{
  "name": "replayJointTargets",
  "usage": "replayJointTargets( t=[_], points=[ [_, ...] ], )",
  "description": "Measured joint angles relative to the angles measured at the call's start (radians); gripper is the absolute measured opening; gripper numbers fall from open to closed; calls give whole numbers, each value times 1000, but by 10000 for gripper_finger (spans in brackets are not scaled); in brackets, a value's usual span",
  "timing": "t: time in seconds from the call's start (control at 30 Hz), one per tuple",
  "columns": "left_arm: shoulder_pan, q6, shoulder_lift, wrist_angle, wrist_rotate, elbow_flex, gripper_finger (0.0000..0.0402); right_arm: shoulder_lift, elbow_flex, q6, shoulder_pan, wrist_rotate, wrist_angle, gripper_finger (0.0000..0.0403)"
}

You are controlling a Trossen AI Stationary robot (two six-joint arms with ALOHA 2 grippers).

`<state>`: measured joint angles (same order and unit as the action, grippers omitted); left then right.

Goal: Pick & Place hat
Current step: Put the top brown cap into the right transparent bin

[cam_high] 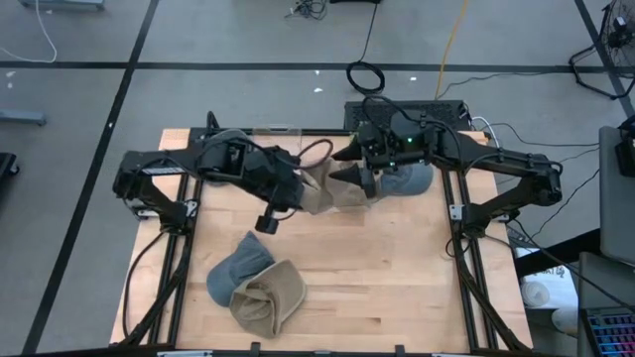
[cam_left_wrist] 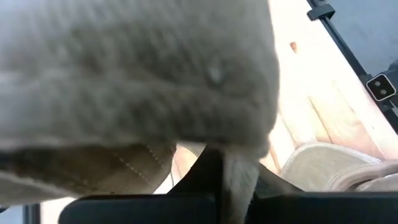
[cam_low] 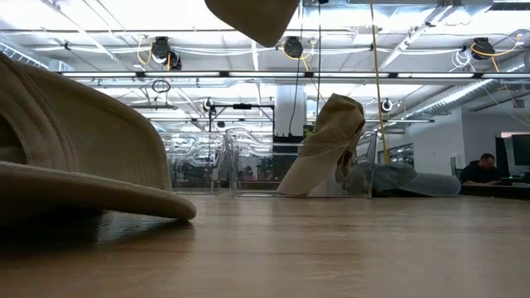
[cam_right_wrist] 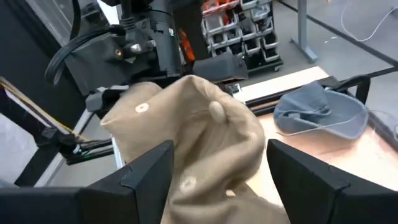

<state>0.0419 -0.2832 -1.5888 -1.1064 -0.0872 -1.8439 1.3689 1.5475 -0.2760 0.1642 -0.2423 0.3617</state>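
Mid-carry: left gripper (cam_high: 310, 191) clamped on the tan hat (cam_high: 319, 188) beside the clear bin (cam_low: 248, 165); right gripper (cam_right_wrist: 221, 168) spread, probably waiting. Next: hand over to the right gripper.

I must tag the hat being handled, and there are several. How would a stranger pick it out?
Look at the wooden table's far edge, between the two arms. The tan hat hangs there from the shut left gripper, with the open right gripper beside it; the other hats are not held.
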Motion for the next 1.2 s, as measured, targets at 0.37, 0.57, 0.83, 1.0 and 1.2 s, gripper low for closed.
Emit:
replayJointTargets(
  t=[0.37,0.57,0.83,1.0,1.2],
  points=[
    [67,5,3,-36,-2,0,8,-20,0,1,27,-7,-4,247],
    [78,4,3,-7,2,0,8,-7,0,0,13,-25,-13,247],
    [68,-13,-12,16,3,0,8,20,0,0,-24,-51,-60,247],
    [68,-14,-41,11,2,0,8,21,0,-8,-34,-51,-50,247],
    [71,-23,-52,36,-3,0,8,22,0,4,-49,-48,-7,247]
  ],
)
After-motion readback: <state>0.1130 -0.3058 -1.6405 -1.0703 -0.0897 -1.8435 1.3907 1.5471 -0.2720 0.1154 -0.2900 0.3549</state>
